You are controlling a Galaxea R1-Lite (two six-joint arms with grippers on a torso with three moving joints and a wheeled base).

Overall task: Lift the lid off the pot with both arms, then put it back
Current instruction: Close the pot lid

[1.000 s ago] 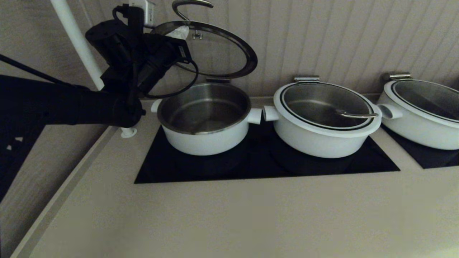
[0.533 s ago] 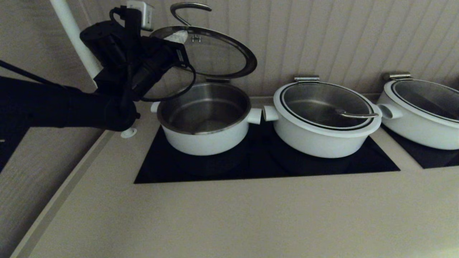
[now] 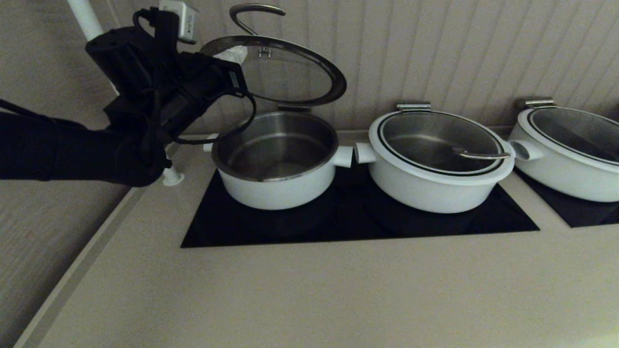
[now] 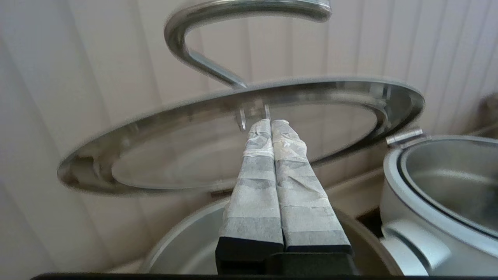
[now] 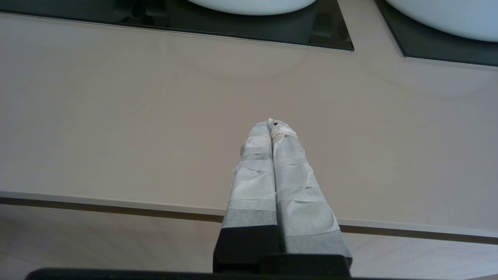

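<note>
Beige bench (image 3: 309,290): lid (image 3: 290,72) is propped open over pot (image 3: 275,159), hinged behind; closed, empty left hand (image 4: 271,124) rests beneath it; right hand (image 5: 272,125) closed, empty, parked.

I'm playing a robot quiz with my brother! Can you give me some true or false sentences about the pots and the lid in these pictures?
1. The lid is shut flat on the pot. False: it is tipped up above the open pot.
2. The left gripper has its fingertips together under the lid. True.
3. The right gripper is holding the lid's handle. False: it is shut over the bare counter, holding nothing.
4. The middle pot has its lid on. True.
5. The open pot has soup in it. False: only its bare steel inside shows.
</note>
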